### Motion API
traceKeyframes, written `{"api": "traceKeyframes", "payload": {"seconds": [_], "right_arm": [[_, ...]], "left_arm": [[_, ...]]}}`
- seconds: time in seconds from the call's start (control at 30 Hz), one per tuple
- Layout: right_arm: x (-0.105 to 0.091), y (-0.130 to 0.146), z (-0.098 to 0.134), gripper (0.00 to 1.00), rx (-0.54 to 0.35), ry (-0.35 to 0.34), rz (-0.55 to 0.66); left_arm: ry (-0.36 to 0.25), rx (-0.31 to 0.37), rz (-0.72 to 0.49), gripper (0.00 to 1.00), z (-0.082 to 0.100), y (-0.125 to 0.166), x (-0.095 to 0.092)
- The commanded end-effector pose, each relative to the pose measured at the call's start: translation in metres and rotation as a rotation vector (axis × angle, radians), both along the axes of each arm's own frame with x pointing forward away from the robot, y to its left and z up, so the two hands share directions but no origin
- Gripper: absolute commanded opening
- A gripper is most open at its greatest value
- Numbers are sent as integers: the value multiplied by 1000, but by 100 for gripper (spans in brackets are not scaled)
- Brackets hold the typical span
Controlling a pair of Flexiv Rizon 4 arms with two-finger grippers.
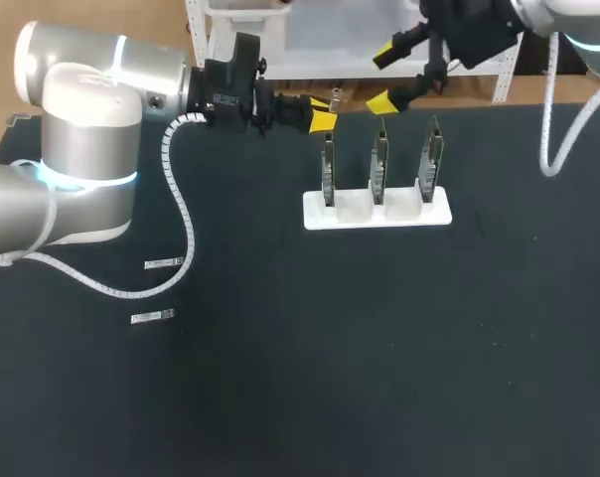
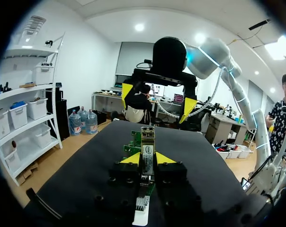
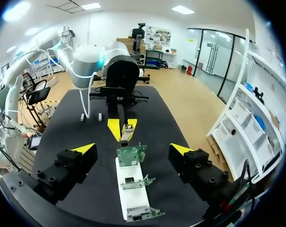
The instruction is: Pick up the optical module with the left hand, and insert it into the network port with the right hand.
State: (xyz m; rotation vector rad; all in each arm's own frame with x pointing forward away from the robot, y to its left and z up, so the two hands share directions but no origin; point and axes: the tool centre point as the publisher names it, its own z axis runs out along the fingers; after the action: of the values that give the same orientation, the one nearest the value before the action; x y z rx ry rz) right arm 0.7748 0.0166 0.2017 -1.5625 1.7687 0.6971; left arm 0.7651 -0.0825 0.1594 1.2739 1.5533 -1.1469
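Pickup: the left gripper (image 1: 322, 117) is clamping the optical module (image 2: 147, 152) between its fingers, holding it off the table just beside the boards (image 1: 378, 164).
Handover: not yet done; the right gripper (image 1: 383, 79) is hanging spread wide and empty above the white stand (image 1: 330, 215).
Insertion: judged to be still waiting.

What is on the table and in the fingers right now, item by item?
optical module: one, silver, held in the left fingers, beside the rack's left end
circuit boards: three, green, upright in the rack
rack: one, white, far middle of the table
other optical modules: two, silver, flat on the table's left part
table: one, black
left fingers: two, yellow-tipped, shut on the module
right fingers: two, yellow-tipped, open above the boards
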Motion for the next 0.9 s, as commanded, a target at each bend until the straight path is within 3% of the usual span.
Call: {"api": "traceKeyframes", "payload": {"seconds": [0.03, 0.3, 0.63, 0.9], "right_arm": [[15, 10, -2, 100, 14, 106, 128], [11, 21, -6, 100, 67, 194, 168], [-4, 32, -9, 100, 65, 190, 193], [-8, 35, -9, 100, 89, 164, 139]], "left_arm": [[3, 5, -2, 0, 1, -1, 2], [3, 5, -2, 0, 1, -1, 2], [3, 5, -2, 0, 1, -1, 2], [3, 5, -2, 0, 1, -1, 2]]}}
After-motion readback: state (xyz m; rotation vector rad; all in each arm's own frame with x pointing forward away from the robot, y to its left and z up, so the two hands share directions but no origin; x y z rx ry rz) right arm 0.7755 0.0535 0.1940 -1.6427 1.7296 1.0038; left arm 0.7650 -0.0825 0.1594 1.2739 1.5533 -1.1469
